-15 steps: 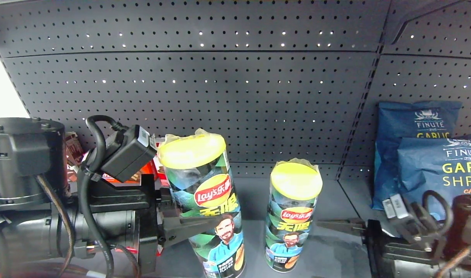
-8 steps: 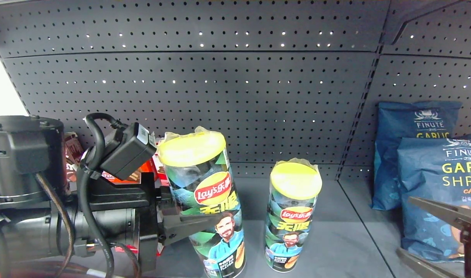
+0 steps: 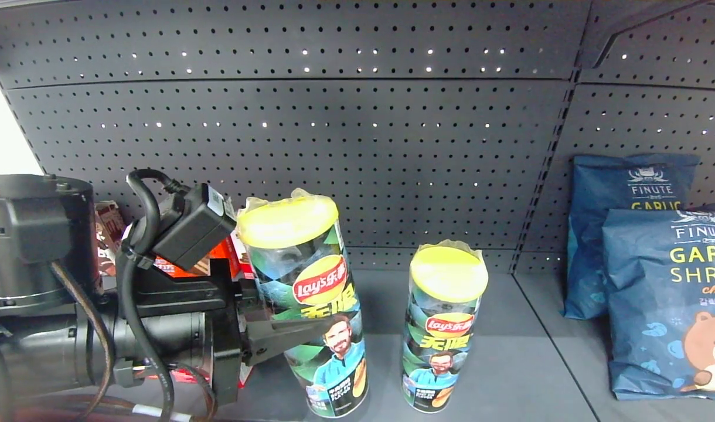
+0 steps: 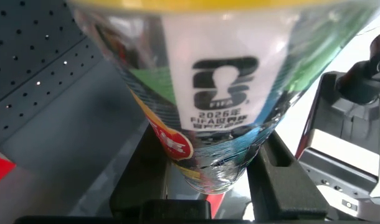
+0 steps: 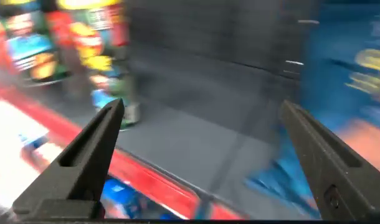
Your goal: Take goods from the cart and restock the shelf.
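Note:
My left gripper [image 3: 302, 329] is shut on a tall chips can [image 3: 310, 293] with a yellow lid, gripping its lower half at the shelf's front left. The can leans slightly, and I cannot tell whether its base touches the shelf [image 3: 510, 375]. From the left wrist, the same can [image 4: 209, 112] sits between the two dark fingers [image 4: 280, 180]. A second, matching can [image 3: 445, 328] stands upright on the shelf just to the right of it, apart. My right gripper [image 5: 205, 155] is open and holds nothing, in front of the shelf's red front edge [image 5: 152, 180].
Blue snack bags [image 3: 668, 293] stand at the shelf's right end. Red and orange boxes [image 3: 176, 266] sit behind my left wrist. A dark pegboard panel [image 3: 357, 146] closes the back. Bare shelf lies between the standing can and the bags.
My right gripper has pulled away to the right and left the head view. The left gripper and its can have barely moved.

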